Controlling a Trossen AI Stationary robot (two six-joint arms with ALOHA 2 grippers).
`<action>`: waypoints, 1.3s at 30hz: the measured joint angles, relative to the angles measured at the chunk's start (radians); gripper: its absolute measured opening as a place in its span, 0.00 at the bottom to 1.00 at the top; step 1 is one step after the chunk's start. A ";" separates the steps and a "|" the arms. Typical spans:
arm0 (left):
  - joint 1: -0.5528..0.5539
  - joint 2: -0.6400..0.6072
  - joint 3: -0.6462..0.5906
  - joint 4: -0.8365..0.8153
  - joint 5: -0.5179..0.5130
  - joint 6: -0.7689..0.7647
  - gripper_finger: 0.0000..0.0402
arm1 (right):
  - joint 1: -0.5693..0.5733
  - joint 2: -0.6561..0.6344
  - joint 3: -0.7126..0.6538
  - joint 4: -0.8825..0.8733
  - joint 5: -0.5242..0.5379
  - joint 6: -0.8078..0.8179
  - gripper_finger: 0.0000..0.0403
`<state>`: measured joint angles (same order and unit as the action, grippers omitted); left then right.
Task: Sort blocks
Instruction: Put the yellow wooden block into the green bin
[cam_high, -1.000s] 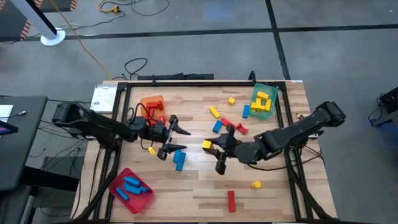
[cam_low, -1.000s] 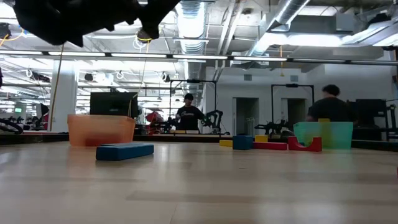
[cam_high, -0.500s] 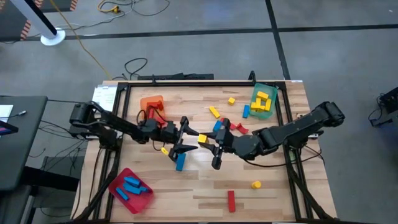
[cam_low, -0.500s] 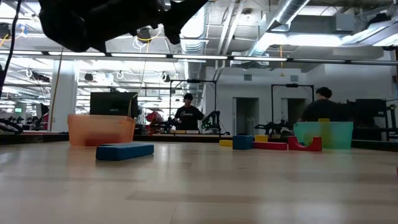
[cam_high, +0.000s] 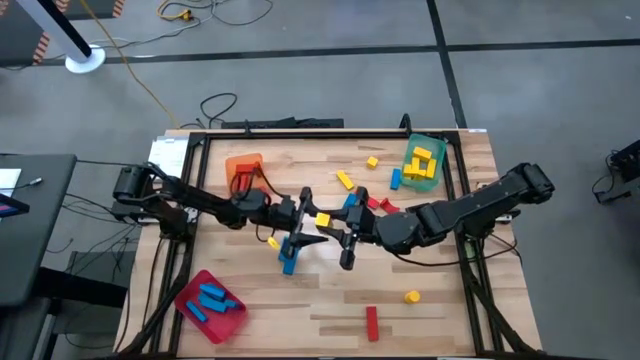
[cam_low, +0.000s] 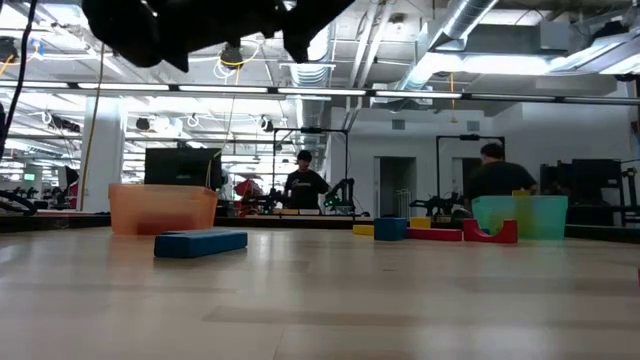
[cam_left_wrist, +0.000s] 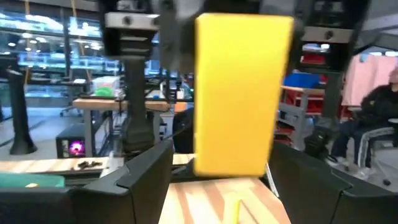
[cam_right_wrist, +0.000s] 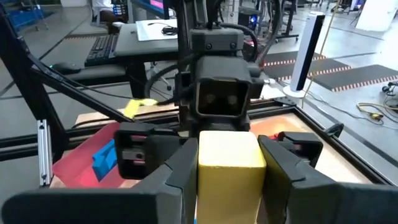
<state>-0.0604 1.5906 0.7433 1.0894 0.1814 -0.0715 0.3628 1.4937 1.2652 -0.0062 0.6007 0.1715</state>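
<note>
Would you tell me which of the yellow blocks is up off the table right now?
The yellow block at mid-table, clamped in the right gripper facing the left gripper; the other yellow blocks lie on the wood or in the green tray.

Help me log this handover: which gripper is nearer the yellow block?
Right. The right gripper holds the yellow block between its fingers; the left gripper faces it, open, fingers either side of it.

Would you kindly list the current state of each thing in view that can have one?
Right end effector: shut on the yellow block, held above the table.
Left end effector: open, fingers either side of that yellow block, not clamped.
Green tray: holds yellow blocks.
Red tray: holds blue blocks.
Orange tray: holds a red block.
Blue block: lying flat on the table.
</note>
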 joint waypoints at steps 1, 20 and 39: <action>-0.005 0.000 0.005 -0.002 0.002 0.011 0.64 | -0.002 0.000 0.000 -0.001 -0.001 0.000 0.33; -0.014 0.000 0.007 -0.004 0.031 0.056 0.32 | 0.007 0.000 0.000 -0.022 -0.005 0.007 0.34; -0.014 -0.002 0.008 -0.180 0.037 0.075 0.33 | 0.008 0.000 0.000 -0.266 -0.009 0.088 0.60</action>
<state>-0.0746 1.5883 0.7509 0.9099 0.2184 0.0040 0.3706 1.4940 1.2648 -0.2723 0.5917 0.2595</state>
